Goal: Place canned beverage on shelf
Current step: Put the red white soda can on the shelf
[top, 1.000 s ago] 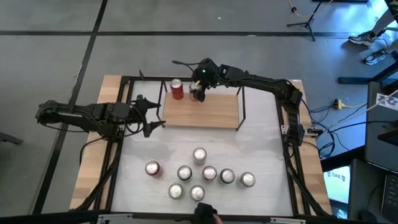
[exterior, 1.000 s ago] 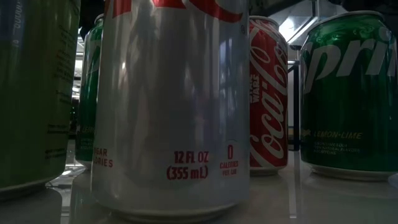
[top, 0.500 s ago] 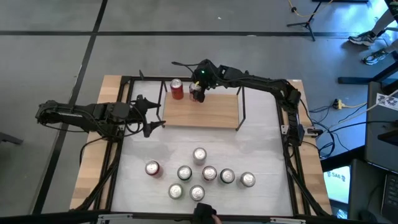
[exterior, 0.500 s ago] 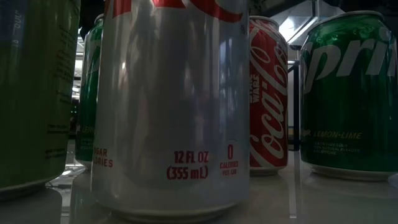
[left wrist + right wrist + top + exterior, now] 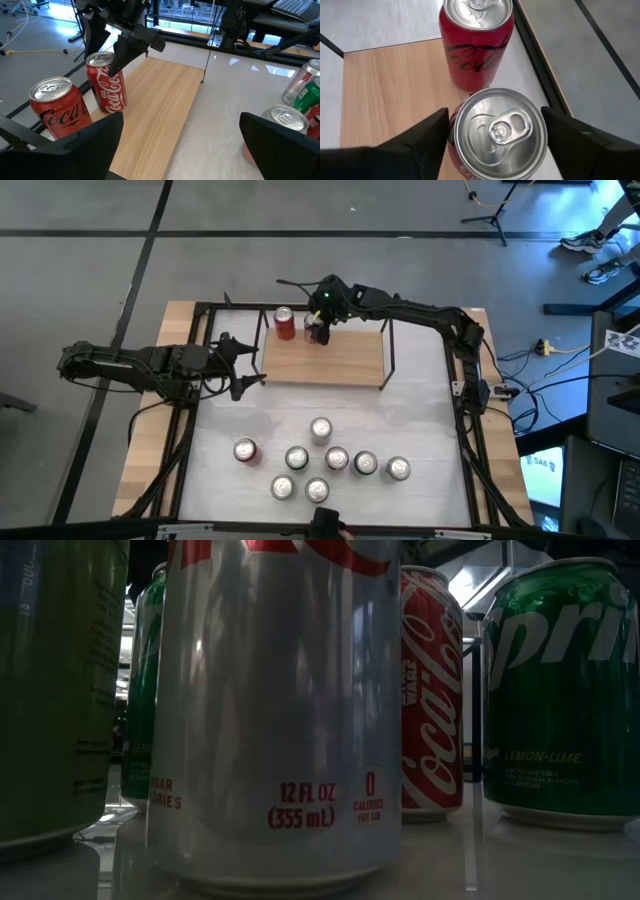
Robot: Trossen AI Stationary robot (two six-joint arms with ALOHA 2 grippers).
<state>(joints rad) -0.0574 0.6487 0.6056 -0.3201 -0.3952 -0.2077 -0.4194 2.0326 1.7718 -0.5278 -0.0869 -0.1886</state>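
Right gripper (image 5: pixel 317 332) clamped on a can (image 5: pixel 497 131), upright on the shelf (image 5: pixel 330 358) just beside another can (image 5: pixel 284 322); left gripper (image 5: pixel 243 364) apart, beside shelf.

the shelf (image 5: pixel 165 105) is showing a pale wood board with a fine matt grain, framed in thin black metal wire, while the table top (image 5: pixel 420 425) around it is looking smooth, white and faintly glossy (its side strips are bare light wood). the red can (image 5: pixel 476 37) and the can beside it (image 5: pixel 500 130) are carrying brushed, shiny metal lids over glossy printed walls, and the fingers (image 5: pixel 412 145) flanking the nearer one are looking like dark matt plastic.
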